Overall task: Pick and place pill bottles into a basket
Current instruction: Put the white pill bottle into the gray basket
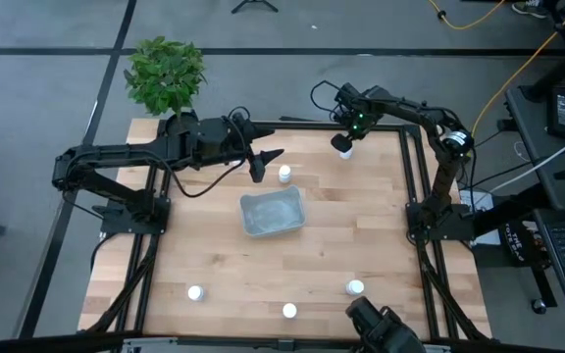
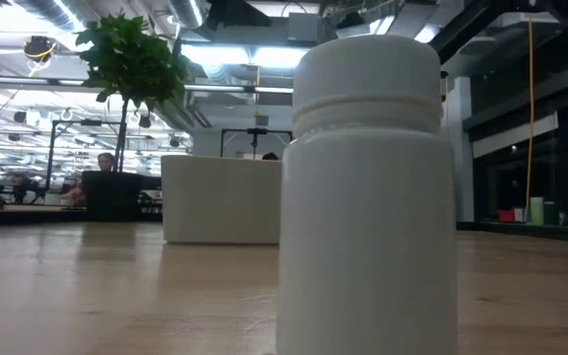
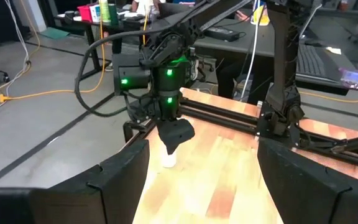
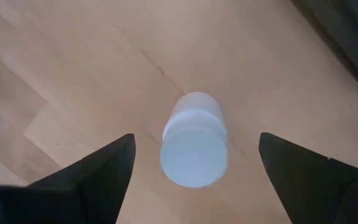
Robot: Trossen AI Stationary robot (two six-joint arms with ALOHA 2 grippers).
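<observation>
A pale blue-grey basket [image 1: 272, 212] lies flat at the table's middle. White pill bottles stand upright on the wood: one [image 1: 284, 175] just beyond the basket, one [image 1: 345, 153] at the far right, three near the front edge [image 1: 195, 292] [image 1: 289, 311] [image 1: 355, 287]. My right gripper [image 1: 343, 145] points down over the far-right bottle [image 4: 193, 146], open, one finger on either side of it with a gap on each side. My left gripper [image 1: 266, 162] is open and empty, left of the bottle beyond the basket. In the left wrist view my right gripper [image 3: 174, 134] stands over its bottle [image 3: 168, 159].
A potted plant [image 1: 165, 74] stands at the table's far left corner. Black frame rails [image 1: 415, 186] run along the table's sides. In the low view one front bottle [image 2: 368, 197] stands close and hides much of the table behind it.
</observation>
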